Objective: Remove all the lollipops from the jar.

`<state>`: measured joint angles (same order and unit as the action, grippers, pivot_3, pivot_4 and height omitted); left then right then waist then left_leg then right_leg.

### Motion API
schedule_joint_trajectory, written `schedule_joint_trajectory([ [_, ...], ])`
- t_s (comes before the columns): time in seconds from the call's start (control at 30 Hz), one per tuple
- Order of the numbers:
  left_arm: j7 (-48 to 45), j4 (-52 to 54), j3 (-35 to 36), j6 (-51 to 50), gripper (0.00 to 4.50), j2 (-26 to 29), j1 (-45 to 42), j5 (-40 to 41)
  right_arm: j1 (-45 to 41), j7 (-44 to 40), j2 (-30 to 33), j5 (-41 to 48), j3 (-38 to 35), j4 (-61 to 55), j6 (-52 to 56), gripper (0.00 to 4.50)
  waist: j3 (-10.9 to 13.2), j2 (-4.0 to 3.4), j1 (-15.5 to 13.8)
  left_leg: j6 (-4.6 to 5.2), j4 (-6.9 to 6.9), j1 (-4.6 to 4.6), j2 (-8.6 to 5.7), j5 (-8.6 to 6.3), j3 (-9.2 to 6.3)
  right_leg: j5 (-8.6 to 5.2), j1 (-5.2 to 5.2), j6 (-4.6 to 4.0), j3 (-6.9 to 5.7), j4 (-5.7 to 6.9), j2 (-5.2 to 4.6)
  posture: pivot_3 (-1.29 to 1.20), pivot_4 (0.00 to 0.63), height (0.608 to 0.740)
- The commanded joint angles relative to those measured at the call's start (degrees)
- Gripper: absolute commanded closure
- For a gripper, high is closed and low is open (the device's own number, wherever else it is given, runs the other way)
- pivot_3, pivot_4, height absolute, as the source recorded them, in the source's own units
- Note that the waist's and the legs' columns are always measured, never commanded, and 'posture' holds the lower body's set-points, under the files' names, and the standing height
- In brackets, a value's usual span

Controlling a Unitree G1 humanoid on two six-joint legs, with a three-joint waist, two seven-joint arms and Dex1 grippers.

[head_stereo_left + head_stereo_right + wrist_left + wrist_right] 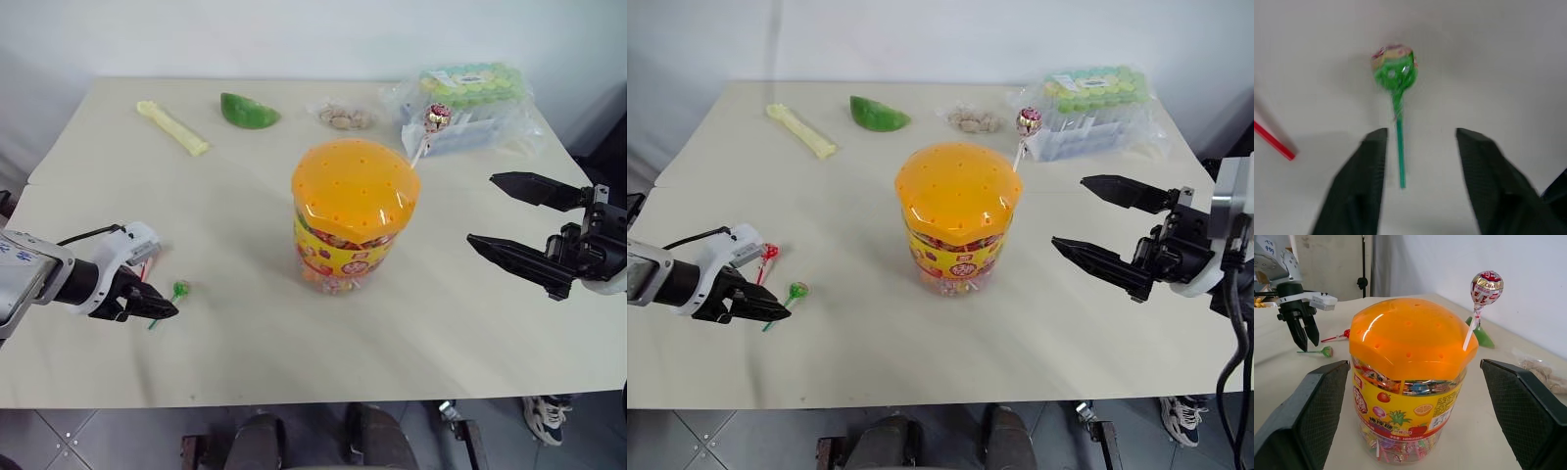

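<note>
Left wrist view: left gripper [1420, 147] is standing spread apart, gripping nothing, green lollipop [1395, 78] lying loose on the table [245, 245], well left of the jar [353, 215]. Red lollipop [769, 253] is lying beside it. Right gripper [514, 220] is hanging wide, empty, right of the jar. Red-gold lollipop [1486, 286] is standing in the lid's far right edge. Judging two out; next calls for pinching that white stick and pulling upward.

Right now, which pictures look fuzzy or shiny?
Left wrist view: the green-wrapped lollipop on its green stick and the black fingers look fuzzy. Right wrist view: the clear plastic jar's orange lid shines with glare and is sharp.
</note>
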<state>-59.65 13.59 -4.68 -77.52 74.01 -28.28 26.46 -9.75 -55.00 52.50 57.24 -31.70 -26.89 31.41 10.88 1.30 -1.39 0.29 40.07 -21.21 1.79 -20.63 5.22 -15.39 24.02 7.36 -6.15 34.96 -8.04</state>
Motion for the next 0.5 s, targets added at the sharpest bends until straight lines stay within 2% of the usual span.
schedule_joint_trajectory([
  [0.03,-0.9,2.6,3.1,1.2,0.71,3.4,0.1,1.3,-0.3,-0.6,1.5,0.1,-1.9,-0.3,-0.3,0.0,0.0,-0.01,0.0,0.0,0.0,0.0,0.0,0.0,0.0,0.0,0.0,0.0,0.0,-0.01,0.0,0.0,0.15,0.74],
  [0.1,-1.3,2.7,4.9,1.8,0.07,3.3,-1.9,2.6,-0.2,-0.9,2.1,-0.3,-2.3,0.2,-0.3,0.0,0.0,-0.01,0.0,0.01,0.0,0.0,0.0,-0.01,0.02,0.0,0.0,0.0,0.02,-0.01,0.0,0.0,0.15,0.74],
  [0.27,-2.7,1.0,9.2,5.7,0.03,1.1,-8.1,5.8,-0.6,-1.1,3.6,-1.8,-3.0,1.6,-0.6,0.0,0.0,-0.01,-0.2,0.01,0.01,-0.02,-0.02,-0.01,0.02,0.0,0.0,0.0,0.01,-0.01,-0.01,0.0,0.15,0.74],
  [0.37,-2.9,-1.4,16.8,13.9,0.03,-6.3,-10.0,9.0,-0.7,-0.4,4.4,-3.7,-2.4,1.7,-0.8,0.0,0.0,-0.04,-0.1,0.01,0.01,0.0,-0.02,-0.01,0.04,0.0,0.0,0.0,0.02,0.01,-0.01,0.0,0.15,0.74],
  [0.5,-4.4,-4.7,22.7,23.5,0.03,-13.4,-10.6,11.8,-3.5,2.7,4.6,-3.9,-0.3,2.1,1.1,0.0,0.0,-0.05,0.2,0.0,0.03,0.02,0.0,-0.01,0.08,0.0,0.0,0.0,0.03,0.03,0.0,0.0,0.15,0.74],
])
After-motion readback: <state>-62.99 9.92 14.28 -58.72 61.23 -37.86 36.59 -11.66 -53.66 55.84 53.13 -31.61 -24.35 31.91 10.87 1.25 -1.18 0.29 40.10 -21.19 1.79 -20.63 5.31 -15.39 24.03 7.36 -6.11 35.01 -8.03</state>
